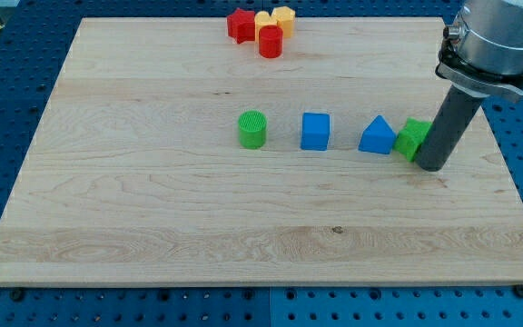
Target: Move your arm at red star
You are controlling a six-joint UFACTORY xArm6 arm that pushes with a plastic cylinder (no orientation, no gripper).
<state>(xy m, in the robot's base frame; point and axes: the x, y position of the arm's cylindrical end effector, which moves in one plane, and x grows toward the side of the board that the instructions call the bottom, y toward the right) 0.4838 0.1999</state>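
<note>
Your arm carries no gripper, so nothing opens or closes: my tip [430, 166] rests on the wooden board [152, 209] at the view's right, touching a green block [411, 138] whose shape is partly hidden behind the rod. You will find the red star [240, 24] well apart at the view's top, clustered with a red cylinder [271, 42] and two yellow blocks [275, 18]. Across mid-board lie a blue triangular block [378, 136], a blue cube [315, 131] and a green cylinder [253, 129].
</note>
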